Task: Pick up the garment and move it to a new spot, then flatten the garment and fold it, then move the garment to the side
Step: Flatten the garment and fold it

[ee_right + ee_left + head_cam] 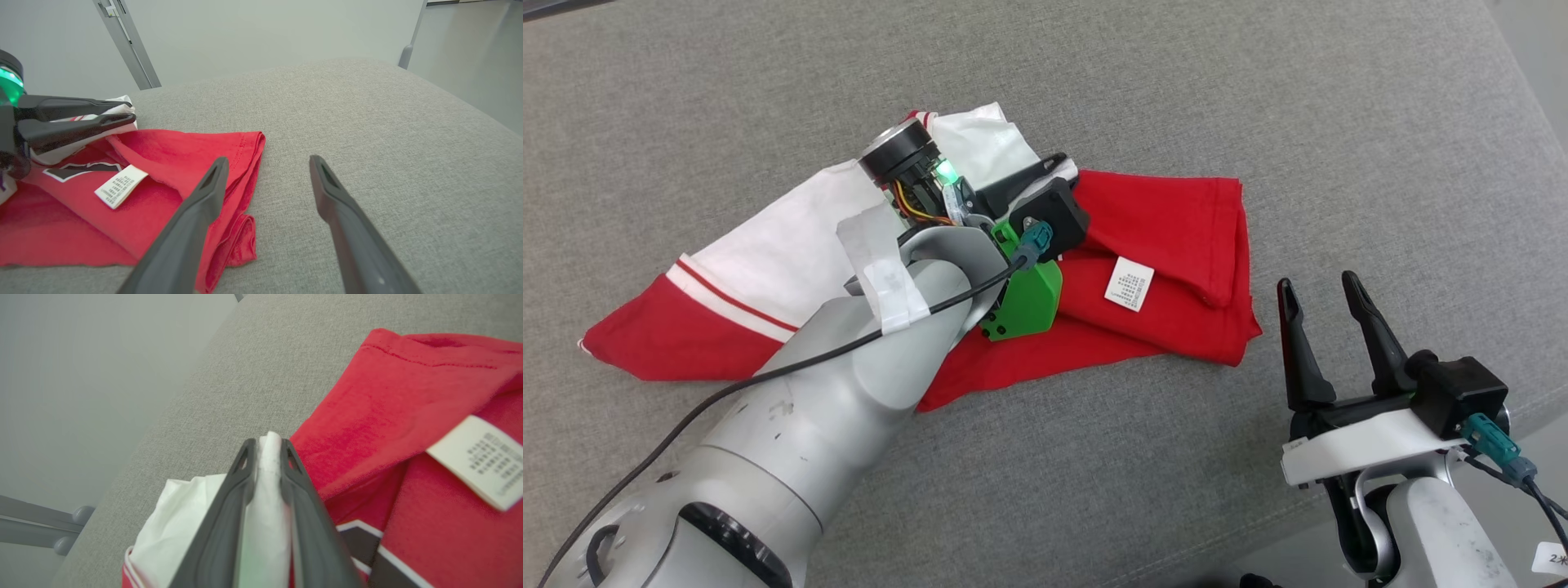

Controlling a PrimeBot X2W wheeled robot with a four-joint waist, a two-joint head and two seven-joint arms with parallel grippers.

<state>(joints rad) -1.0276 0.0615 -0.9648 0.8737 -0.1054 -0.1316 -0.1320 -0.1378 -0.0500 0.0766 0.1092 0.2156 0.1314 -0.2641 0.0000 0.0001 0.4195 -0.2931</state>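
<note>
Grey woven upholstery (1258,98) carries the red and white garment (1168,220), rumpled across its middle, striped end to the left. Over it the left gripper (269,447) pinches a fold of the white cloth between narrowed fingers. A care label (1129,283) lies on the red part. Just right of the garment, the right gripper (1318,284) stands with fingers wide, holding nothing

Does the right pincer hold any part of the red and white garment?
No, the right pincer stands open over the grey cushion, with nothing between its fingers; the garment lies beside it.
</note>
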